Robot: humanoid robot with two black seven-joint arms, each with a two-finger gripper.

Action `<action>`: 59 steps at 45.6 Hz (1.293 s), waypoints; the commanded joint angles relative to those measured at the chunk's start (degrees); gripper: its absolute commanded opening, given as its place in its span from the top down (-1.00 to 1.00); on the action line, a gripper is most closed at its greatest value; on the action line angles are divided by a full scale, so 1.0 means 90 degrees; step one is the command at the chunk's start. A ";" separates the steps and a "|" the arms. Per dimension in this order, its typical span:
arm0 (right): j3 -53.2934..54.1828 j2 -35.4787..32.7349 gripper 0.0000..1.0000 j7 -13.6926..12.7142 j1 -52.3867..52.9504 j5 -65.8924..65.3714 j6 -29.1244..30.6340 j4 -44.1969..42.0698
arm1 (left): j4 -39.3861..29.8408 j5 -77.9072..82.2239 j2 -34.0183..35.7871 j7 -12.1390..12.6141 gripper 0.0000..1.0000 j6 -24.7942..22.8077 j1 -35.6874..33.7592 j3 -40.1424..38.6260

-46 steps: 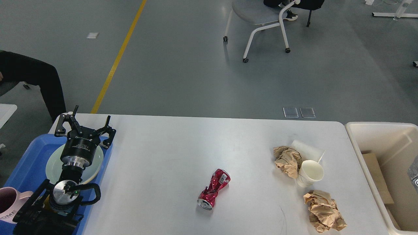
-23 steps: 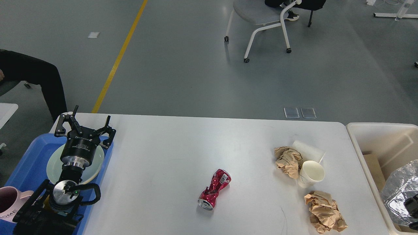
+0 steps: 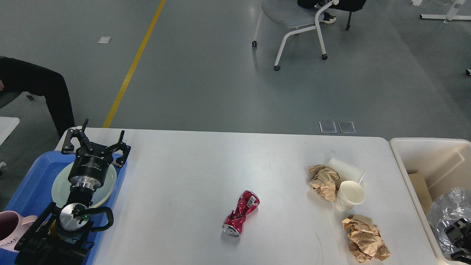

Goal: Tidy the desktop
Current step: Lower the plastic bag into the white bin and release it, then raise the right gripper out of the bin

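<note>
The white desktop (image 3: 191, 176) carries a crushed red can (image 3: 241, 213), two crumpled brown paper wads (image 3: 323, 180) (image 3: 364, 237), an upright white paper cup (image 3: 349, 195) and a second cup lying on its side (image 3: 346, 169). My left gripper (image 3: 95, 141) is open and empty, above the pale plate (image 3: 59, 187) in the blue tray (image 3: 33, 176). My right gripper (image 3: 458, 232) is a small dark shape at the lower right, inside the beige bin (image 3: 434, 154), against a crinkled silver bag (image 3: 447, 208). Whether it grips the bag does not show.
A pink mug (image 3: 9, 228) stands in the tray's near corner. A brown cardboard piece (image 3: 423, 195) lies in the bin. Beyond the table are a chair (image 3: 294, 22), a yellow floor line (image 3: 136, 59) and a seated person's leg (image 3: 36, 92) at the left.
The silver bag and my right gripper have come into view from the right edge, over the bin, then sunk slightly. The left arm and the things on the desktop have not moved.
</note>
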 commanded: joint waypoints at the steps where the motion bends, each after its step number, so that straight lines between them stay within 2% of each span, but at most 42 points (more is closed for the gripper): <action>1: -0.0008 0.0002 -0.75 0.0016 0.0044 0.0000 -0.0580 -0.0006 | 0.0000 0.0000 0.0005 0.0000 -0.93 0.0000 0.0005 0.0000; 2: -0.0008 0.0002 -0.92 0.0006 0.0044 0.0000 -0.0668 -0.0006 | 0.0000 0.0000 0.0005 0.0000 -0.93 0.0000 -0.0005 0.0000; 3: -0.0008 0.0012 -1.00 0.0006 0.0054 0.0000 -0.0736 0.0004 | 0.0000 0.0000 0.0005 0.0000 -0.93 0.0000 -0.0005 0.0000; 12: 0.0002 -0.0037 -1.00 0.0016 0.0171 -0.0010 -0.0747 0.0111 | 0.0000 0.0000 0.0005 0.0000 -0.93 0.0000 0.0005 0.0000; 18: 0.0021 -0.0222 -1.00 0.0016 0.0561 -0.0020 -0.0445 0.0345 | 0.0000 0.0000 -0.0005 0.0000 -0.93 0.0000 0.0005 0.0000; 28: -0.0018 -0.1179 -1.00 -0.0052 0.2171 -0.0137 0.0385 0.1974 | 0.0000 0.0000 -0.0005 0.0000 -0.93 0.0000 0.0005 0.0000; 31: -0.0125 -0.1442 -1.00 -0.0295 0.2767 -0.0234 0.0483 0.2687 | 0.0000 0.0000 0.0005 0.0000 -0.93 0.0000 -0.0005 0.0000; 35: -0.0476 -0.1677 -1.00 -0.0871 0.3674 -0.0439 0.0591 0.3683 | 0.0000 0.0000 -0.0005 0.0000 -0.93 0.0000 -0.0005 0.0000; 38: -0.0925 -0.1678 -1.00 -0.1155 0.4436 -0.0498 0.0776 0.4309 | 0.0000 0.0000 0.0005 0.0000 -0.93 0.0000 0.0005 0.0000; 44: -0.1745 -0.1502 -1.00 -0.1224 0.5989 -0.0479 0.1605 0.5159 | 0.0000 0.0000 -0.0005 0.0000 -0.93 0.0000 -0.0005 0.0000; 54: -0.2391 -0.0673 -1.00 -0.1224 0.8255 -0.0430 0.3958 0.5755 | 0.0000 0.0000 -0.0005 0.0000 -0.93 0.0000 -0.0005 0.0000; 59: -0.2391 -0.0447 -1.00 -0.1224 0.9271 -0.0362 0.4701 0.6486 | 0.0000 0.0000 -0.0005 0.0000 -0.93 0.0000 -0.0005 0.0000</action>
